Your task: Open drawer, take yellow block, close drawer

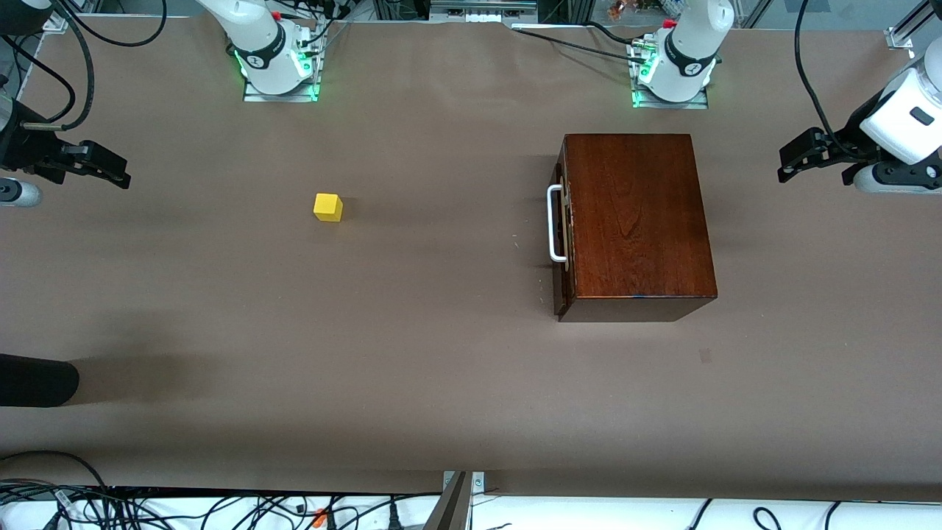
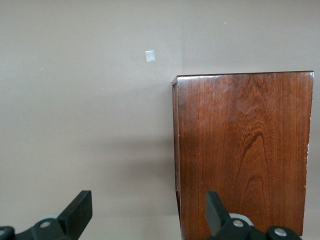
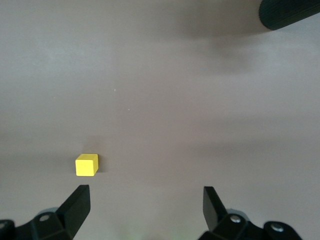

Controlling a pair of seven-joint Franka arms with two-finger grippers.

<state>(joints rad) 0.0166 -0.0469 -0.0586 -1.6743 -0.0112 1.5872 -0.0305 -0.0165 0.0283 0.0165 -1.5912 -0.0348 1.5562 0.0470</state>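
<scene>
One dark rounded thing [image 1: 37,379] pokes into the lower part of the front view at the right arm's end; I cannot tell what it is. Higher, at middle height, the mahogany box [image 1: 636,217] stands toward the left arm's end. Its drawer [image 1: 563,291] is pushed fully in, and the white handle [image 1: 552,224] faces the middle of the worktop [image 1: 441,353], so a gripper could reach it from there. The yellow block [image 1: 327,207] sits alone on the worktop toward the right arm's end, well apart from the box and not inside it. It seems the task is already finished, or not set up as written. Both arms wait at the frame's edges. The left gripper [image 1: 787,163] hangs wide open near the box, and the right gripper [image 1: 118,169] hangs wide open near the block.
</scene>
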